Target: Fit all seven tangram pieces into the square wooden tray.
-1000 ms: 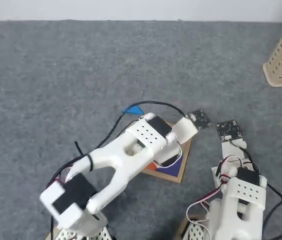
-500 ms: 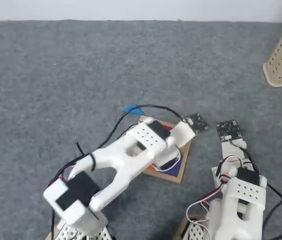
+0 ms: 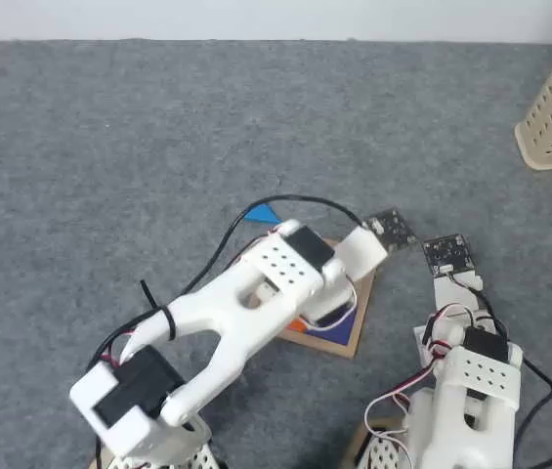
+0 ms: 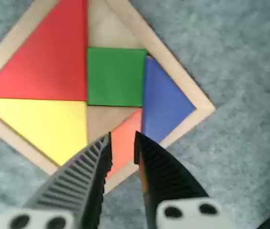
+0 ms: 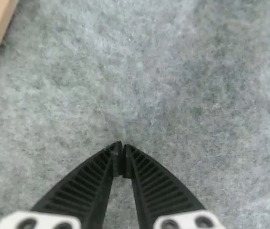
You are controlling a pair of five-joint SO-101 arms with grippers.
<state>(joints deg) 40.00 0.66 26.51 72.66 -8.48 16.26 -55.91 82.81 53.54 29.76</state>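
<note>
The square wooden tray [image 4: 199, 110] lies on the grey felt tabletop [image 3: 158, 127], in front of the two arms. In the high view its near edge runs a little askew. The left arm [image 3: 256, 298] hangs over it and covers most of it.

In the tray sit a red triangle [image 4: 48, 57] and a yellow triangle [image 4: 44, 124], which meet along one short side, and their long sides lie against two neighbouring walls. A green square [image 4: 115, 76] is in the middle. A dark blue triangle [image 4: 166, 102] has its right angle in a tray corner and its long side faces the square. An orange piece [image 4: 123, 150] lies with its long axis along the wall, between yellow and dark blue. Two triangular gaps show bare wood, on opposite sides of the square.

The left hand [image 4: 123, 136] hovers over the orange piece, its fingers slightly apart and holding nothing.

A light blue triangle [image 3: 261, 213] lies on the felt just beyond the tray, its long side across the high view.

The right hand [image 5: 122, 145] is over bare felt beside the tray, fingers together.
</note>
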